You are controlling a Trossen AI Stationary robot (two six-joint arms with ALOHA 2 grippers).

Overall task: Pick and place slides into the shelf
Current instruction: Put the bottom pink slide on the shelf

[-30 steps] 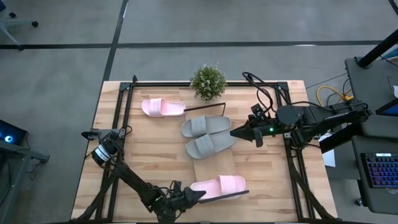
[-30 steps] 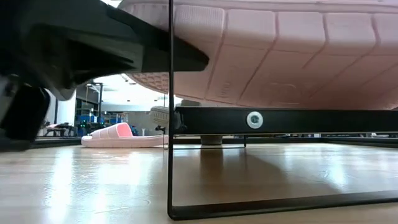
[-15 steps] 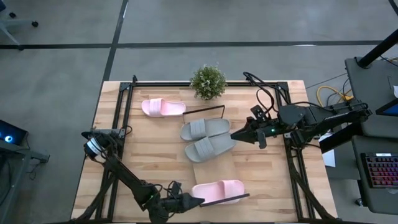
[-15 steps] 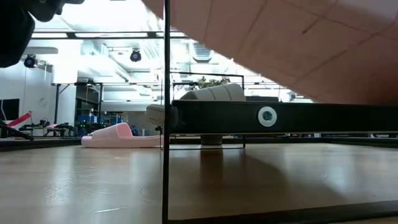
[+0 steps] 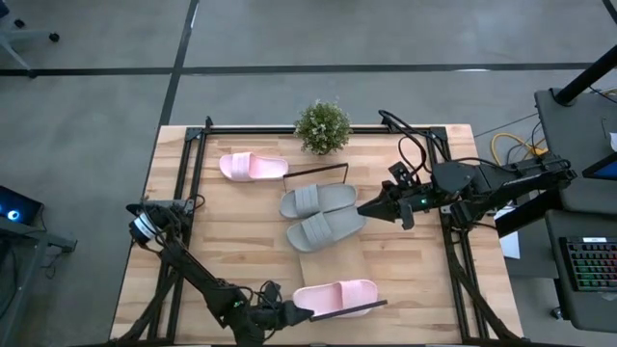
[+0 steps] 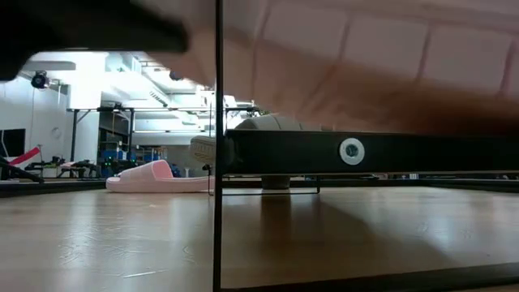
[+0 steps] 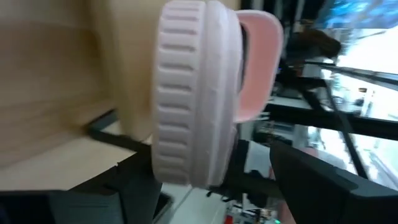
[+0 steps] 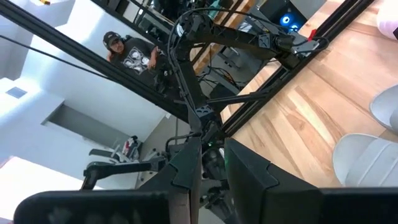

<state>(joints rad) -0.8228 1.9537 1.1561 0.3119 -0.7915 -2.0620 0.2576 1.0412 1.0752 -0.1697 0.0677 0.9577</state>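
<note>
A pale pink slide (image 5: 337, 296) is over the near end of the shelf (image 5: 333, 260), with my left gripper (image 5: 292, 311) part open around it. Its ribbed sole fills the top of the low view (image 6: 365, 73). Two grey slides (image 5: 318, 198) (image 5: 326, 228) lie side by side on the shelf's far half. The second pink slide (image 5: 253, 167) lies sole down on the table, left of the shelf's far end. My right gripper (image 5: 361, 206) hovers shut and empty just right of the grey slides. My left gripper holds the pink slide by the rounded end (image 7: 186, 168) that points to the table's left, away from the strap. It comes in about level from the table's near left. The fingertips show apart in the wrist picture. The sole shows above the shelf's board in the low view.
A small potted plant (image 5: 322, 125) stands at the table's far edge behind the shelf. Black frame bars run along the table's left and right sides. Bare board lies between the grey slides and the held slide. A person (image 8: 124, 53) shows in the room beyond the table.
My left gripper has drawn back a little toward the table's near left corner with the pink slide. The slide has shifted slightly toward the near edge, tipped steeply on the way, and now lies about level.
</note>
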